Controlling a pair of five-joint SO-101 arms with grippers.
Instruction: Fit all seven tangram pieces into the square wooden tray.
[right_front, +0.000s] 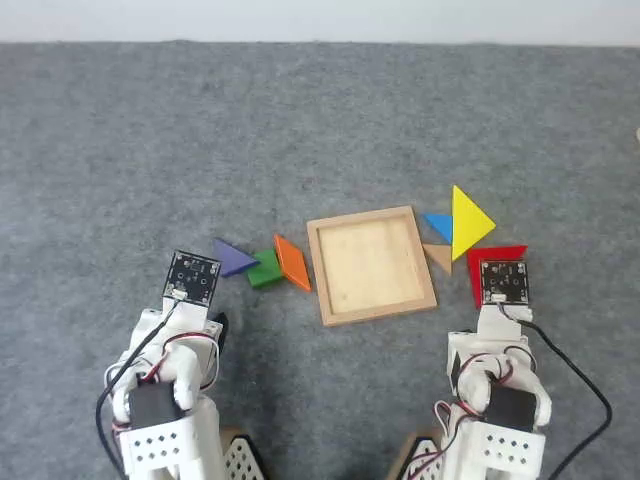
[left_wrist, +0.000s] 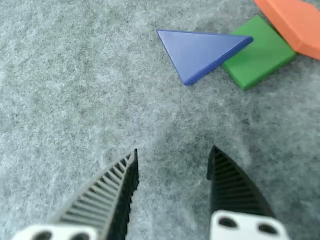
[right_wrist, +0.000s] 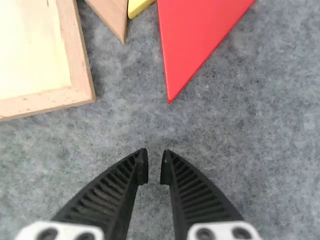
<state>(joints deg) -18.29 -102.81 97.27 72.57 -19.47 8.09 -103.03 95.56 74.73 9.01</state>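
On the counter (right_front: 320, 120) the square wooden tray (right_front: 372, 268) lies empty, all seven pieces outside it: purple triangle (right_front: 232, 258), green square (right_front: 265, 268) and orange parallelogram (right_front: 292, 262) left of it, blue triangle (right_front: 438, 224), yellow triangle (right_front: 468, 222), tan triangle (right_front: 438, 257) and red triangle (right_front: 476, 262) right of it, left pincer (left_wrist: 172, 165) spread, right pincer (right_wrist: 154, 167) pressed nearly together, both empty.

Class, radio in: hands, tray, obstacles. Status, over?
Left hand open, right hand shut, both empty. Tray holds nothing; seven pieces outside it. Nothing in the way.

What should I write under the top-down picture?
Empty wooden tray, orange piece on one side, yellow triangle on the other.
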